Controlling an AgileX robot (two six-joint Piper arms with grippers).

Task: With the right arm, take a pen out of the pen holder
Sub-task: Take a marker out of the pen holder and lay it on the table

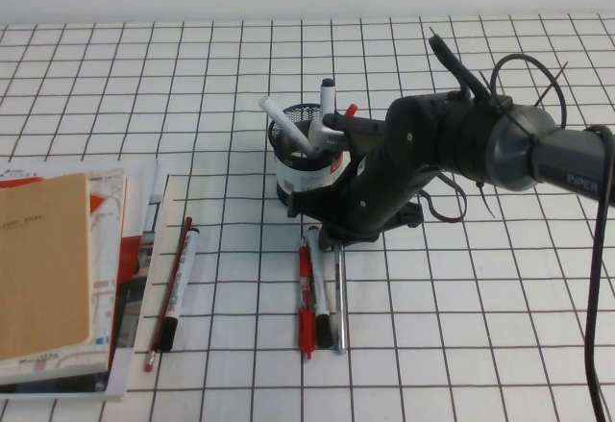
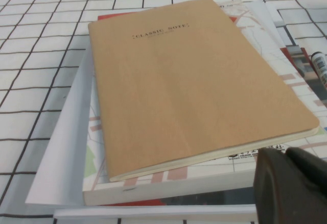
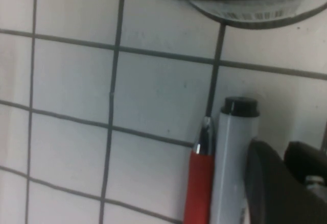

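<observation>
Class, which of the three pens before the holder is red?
The leftmost pen; the white marker and silver pen aren't; right gripper beside holder, left gripper near notebook.

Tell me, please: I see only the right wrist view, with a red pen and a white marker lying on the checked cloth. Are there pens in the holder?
Observer: Yes. In the high view, several pens stand in the pen holder.
Operator: Where is my gripper from there?
Observer: The right gripper is low in front of the holder, over the ends of three pens lying side by side: the red pen, the marker and a silver pen.
Operator: And the other arm?
Observer: The left wrist view shows the left gripper above a tan notebook, which lies at the table's left side.
</observation>
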